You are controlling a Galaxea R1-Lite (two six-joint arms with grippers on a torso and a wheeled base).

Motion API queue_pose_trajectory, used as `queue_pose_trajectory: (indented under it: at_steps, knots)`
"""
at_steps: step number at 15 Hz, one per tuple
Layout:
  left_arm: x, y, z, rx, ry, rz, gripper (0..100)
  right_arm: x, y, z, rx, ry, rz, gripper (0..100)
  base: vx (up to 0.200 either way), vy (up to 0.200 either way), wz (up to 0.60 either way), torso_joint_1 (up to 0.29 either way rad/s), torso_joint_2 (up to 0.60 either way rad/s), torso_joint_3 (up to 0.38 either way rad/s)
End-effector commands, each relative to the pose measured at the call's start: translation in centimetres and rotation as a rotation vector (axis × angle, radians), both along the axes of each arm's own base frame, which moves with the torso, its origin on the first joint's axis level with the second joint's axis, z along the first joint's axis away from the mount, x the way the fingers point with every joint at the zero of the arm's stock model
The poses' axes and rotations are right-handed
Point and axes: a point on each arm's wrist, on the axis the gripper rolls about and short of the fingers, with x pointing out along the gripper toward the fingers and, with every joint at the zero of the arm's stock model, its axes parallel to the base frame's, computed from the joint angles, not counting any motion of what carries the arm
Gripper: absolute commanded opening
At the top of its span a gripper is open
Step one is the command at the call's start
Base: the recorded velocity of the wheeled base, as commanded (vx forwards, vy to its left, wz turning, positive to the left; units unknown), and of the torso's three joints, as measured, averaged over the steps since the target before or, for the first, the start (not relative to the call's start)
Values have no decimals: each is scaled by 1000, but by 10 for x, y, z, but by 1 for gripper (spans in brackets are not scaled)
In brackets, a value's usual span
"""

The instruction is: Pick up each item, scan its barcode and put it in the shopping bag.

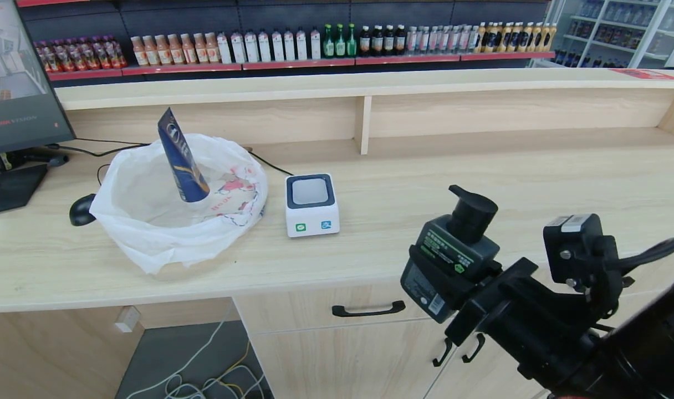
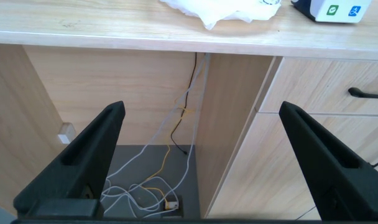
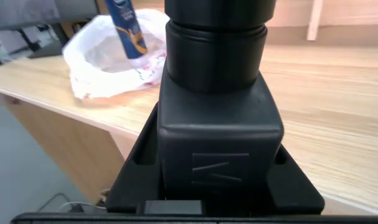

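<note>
Head view: right hand (image 1: 467, 288) is clamped on the lower body of a dark square bottle (image 1: 459, 244). It's held in the air over the worktop's (image 1: 481, 172) front edge, well to the right of the scanner (image 1: 311, 205). Left hand (image 2: 201, 118) is spread wide and empty, low in front of the cabinet, at about worktop level.

Bottle pose:
- The long axis is tilted, not vertical.
- The cap points up and away from the robot; the base points down, across the fingers.
- In the right wrist view the axis runs across the hand's fingers, cap end up.
- The printed label faces up towards the head camera. A pale patch near the base is the barcode.

Risks from here:
- Missed scan: the scanner window faces up and the label faces up too. Unless the wrist rolls, the code probably never faces the glass.
- Slip: the grip is low on the body, with the neck and cap unsupported. A fast roll could let the bottle pivot between the fingers.
- Drop: it's over the front edge, so a release here probably means the floor.
- Bagging: the shopping bag (image 1: 148, 238) has a floppy rim, and a blue tube (image 1: 180, 158) leans in it. A low approach could snag the rim or knock the tube.
</note>
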Motion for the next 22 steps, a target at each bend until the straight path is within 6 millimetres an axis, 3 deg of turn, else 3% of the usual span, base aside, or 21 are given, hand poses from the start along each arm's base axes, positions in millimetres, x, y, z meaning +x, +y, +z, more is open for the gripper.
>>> queue_pose_trajectory:
  at_steps: [1, 5, 8, 11, 15, 22]
  knots:
    - [0, 0, 0, 1, 0, 1, 100, 2, -11, -6, -32, 4, -49, 0, 0, 0, 0, 0, 0, 0]
    - [0, 0, 0, -3, 0, 1, 100, 18, -38, -6, -56, -11, -183, 0, 0, 0, 0, 0, 0, 0]
    - [0, 0, 0, -3, 0, 1, 100, 26, -52, -7, -94, -32, -146, 0, 0, 0, 0, 0, 0, 0]
    - [0, 0, 0, -4, 0, 1, 100, 44, -64, -2, -100, -59, -213, 0, 0, 0, 0, 0, 0, 0]
    - [0, 0, 0, -1, 0, 1, 100, 57, -65, 5, -77, -90, -246, 0, 0, 0, 0, 0, 0, 0]
    - [0, 0, 0, -4, 0, 1, 100, 66, -63, 9, -30, -85, -246, 0, 0, 200, 0, 5, 3, 2]
